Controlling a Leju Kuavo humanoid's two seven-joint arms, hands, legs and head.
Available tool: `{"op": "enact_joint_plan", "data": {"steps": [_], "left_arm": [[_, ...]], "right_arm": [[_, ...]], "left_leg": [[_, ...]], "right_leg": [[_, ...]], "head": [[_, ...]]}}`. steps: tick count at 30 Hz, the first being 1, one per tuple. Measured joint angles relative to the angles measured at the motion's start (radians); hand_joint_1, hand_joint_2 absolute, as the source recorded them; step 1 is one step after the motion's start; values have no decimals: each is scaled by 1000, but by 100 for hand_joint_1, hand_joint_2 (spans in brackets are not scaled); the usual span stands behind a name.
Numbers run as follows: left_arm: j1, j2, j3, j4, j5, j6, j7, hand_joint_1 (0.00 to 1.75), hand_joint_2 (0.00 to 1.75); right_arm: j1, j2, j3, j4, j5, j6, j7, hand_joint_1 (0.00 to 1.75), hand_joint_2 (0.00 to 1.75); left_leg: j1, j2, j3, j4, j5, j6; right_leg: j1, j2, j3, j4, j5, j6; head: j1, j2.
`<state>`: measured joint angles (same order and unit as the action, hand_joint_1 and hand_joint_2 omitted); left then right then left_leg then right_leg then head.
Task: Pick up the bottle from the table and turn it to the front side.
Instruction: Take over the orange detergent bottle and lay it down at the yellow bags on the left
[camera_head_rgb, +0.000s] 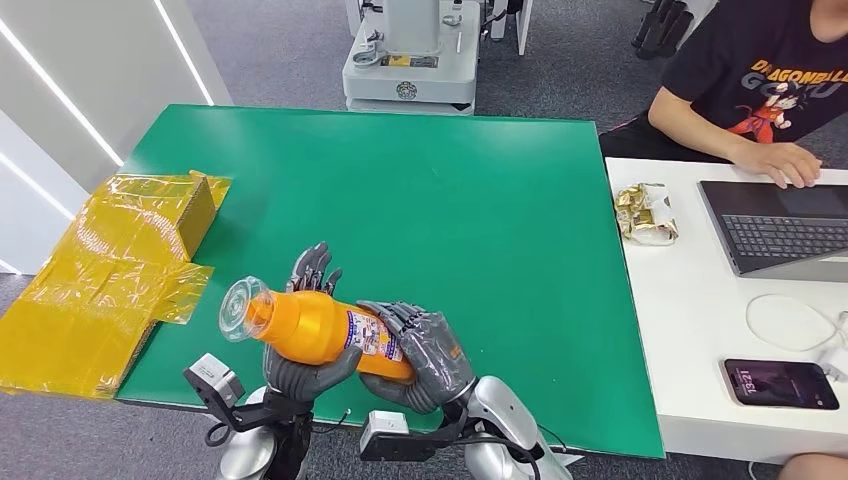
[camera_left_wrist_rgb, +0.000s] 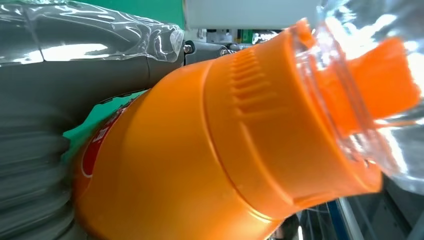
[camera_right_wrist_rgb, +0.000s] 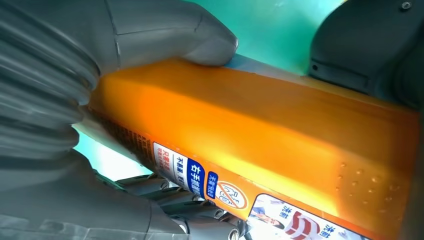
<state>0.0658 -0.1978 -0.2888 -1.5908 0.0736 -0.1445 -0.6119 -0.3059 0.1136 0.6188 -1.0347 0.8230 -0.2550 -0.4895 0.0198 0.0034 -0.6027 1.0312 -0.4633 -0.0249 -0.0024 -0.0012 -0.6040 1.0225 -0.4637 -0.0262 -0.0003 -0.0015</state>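
Note:
An orange bottle (camera_head_rgb: 320, 332) with a clear cap (camera_head_rgb: 240, 309) lies on its side in the air over the near edge of the green table (camera_head_rgb: 450, 190), cap toward the left. My left hand (camera_head_rgb: 300, 370) cups its neck end from below, fingers rising behind it. My right hand (camera_head_rgb: 425, 355) grips the base end, fingers wrapped over the printed label (camera_head_rgb: 372, 338). The left wrist view shows the bottle (camera_left_wrist_rgb: 200, 150) and its clear cap (camera_left_wrist_rgb: 370, 75) close up. In the right wrist view the bottle (camera_right_wrist_rgb: 270, 135) fills the frame with its label (camera_right_wrist_rgb: 215, 185) and my right thumb (camera_right_wrist_rgb: 165, 30) pressed on it.
A cardboard box wrapped in yellow tape (camera_head_rgb: 110, 270) lies over the table's left edge. A white desk (camera_head_rgb: 700, 330) at right carries a laptop (camera_head_rgb: 780, 225), a phone (camera_head_rgb: 780, 383), a cable and a snack packet (camera_head_rgb: 645, 212). A person (camera_head_rgb: 760, 90) sits there. A grey machine base (camera_head_rgb: 410, 60) stands behind the table.

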Motion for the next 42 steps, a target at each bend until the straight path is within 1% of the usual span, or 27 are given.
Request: {"op": "enact_joint_plan", "data": {"steps": [8, 9, 12, 13, 20, 29, 30, 31, 32, 33, 34, 35, 36, 37, 42], "left_arm": [[7, 0, 2, 0, -28, 86, -29, 0, 175], [9, 0, 2, 0, -29, 92, -31, 12, 175], [12, -1, 6, 0, -31, 103, -37, 140, 175], [13, -1, 7, 0, -32, 108, -41, 172, 175], [17, -1, 8, 0, -33, 133, -59, 175, 175], [16, -1, 8, 0, -22, 136, -64, 175, 175], [15, -1, 8, 0, -21, 136, -64, 175, 175], [15, -1, 8, 0, -21, 136, -64, 175, 175], [15, -1, 8, 0, -21, 136, -64, 175, 175], [14, -1, 8, 0, -21, 136, -64, 175, 175], [14, -1, 8, 0, -21, 136, -64, 175, 175], [13, -1, 8, 0, -21, 136, -64, 175, 175], [11, -1, 8, 0, -21, 136, -64, 175, 175], [9, -1, 8, 0, -21, 136, -64, 175, 175], [-1, -1, 10, 0, -18, 146, -64, 175, 175]], "right_arm": [[12, -6, -3, -7, 6, 13, 16, 175, 175], [12, -6, -3, -6, 6, 13, 16, 175, 175], [11, -6, -3, -2, 6, 12, 17, 175, 175], [11, -6, -3, -1, 7, 12, 18, 175, 175], [4, -6, -3, 1, 23, 2, 31, 175, 175], [5, -6, -1, 9, 38, -50, 30, 175, 175], [5, -6, 0, 10, 38, -51, 29, 169, 175], [6, -6, 0, 11, 38, -53, 28, 158, 175], [6, -6, 0, 12, 38, -55, 28, 138, 175], [6, -6, 1, 12, 37, -57, 27, 105, 175], [6, -6, 1, 13, 34, -61, 26, 67, 175], [6, -6, 1, 14, 30, -65, 24, 34, 175], [6, -6, 2, 15, 26, -70, 23, 11, 175], [7, -6, 2, 17, 22, -75, 21, 0, 175], [15, -6, 3, 11, -40, -127, 13, 0, 175]], "left_leg": [[0, 0, 0, 0, 0, 0], [0, 0, 0, 0, 0, 0], [0, 0, 0, 0, 0, 0], [0, 0, 0, 0, 0, 0], [0, 0, 0, 0, 0, 0], [0, 0, 0, 0, 0, 0], [0, 0, 0, 0, 0, 0], [0, 0, 0, 0, 0, 0], [0, 0, 0, 0, 0, 0], [0, 0, 0, 0, 0, 0], [0, 0, 0, 0, 0, 0], [0, 0, 0, 0, 0, 0], [0, 0, 0, 0, 0, 0], [0, 0, 0, 0, 0, 0], [0, 0, 0, 0, 0, 0]], "right_leg": [[0, 0, 0, 0, 0, 0], [0, 0, 0, 0, 0, 0], [0, 0, 0, 0, 0, 0], [0, 0, 0, 0, 0, 0], [0, 0, 0, 0, 0, 0], [0, 0, 0, 0, 0, 0], [0, 0, 0, 0, 0, 0], [0, 0, 0, 0, 0, 0], [0, 0, 0, 0, 0, 0], [0, 0, 0, 0, 0, 0], [0, 0, 0, 0, 0, 0], [0, 0, 0, 0, 0, 0], [0, 0, 0, 0, 0, 0], [0, 0, 0, 0, 0, 0], [0, 0, 0, 0, 0, 0]], "head": [[0, 0], [0, 0], [0, 0], [0, 0], [0, 0], [0, 0], [0, 0], [0, 0], [0, 0], [0, 0], [0, 0], [0, 0], [0, 0], [0, 0], [0, 0]]}}
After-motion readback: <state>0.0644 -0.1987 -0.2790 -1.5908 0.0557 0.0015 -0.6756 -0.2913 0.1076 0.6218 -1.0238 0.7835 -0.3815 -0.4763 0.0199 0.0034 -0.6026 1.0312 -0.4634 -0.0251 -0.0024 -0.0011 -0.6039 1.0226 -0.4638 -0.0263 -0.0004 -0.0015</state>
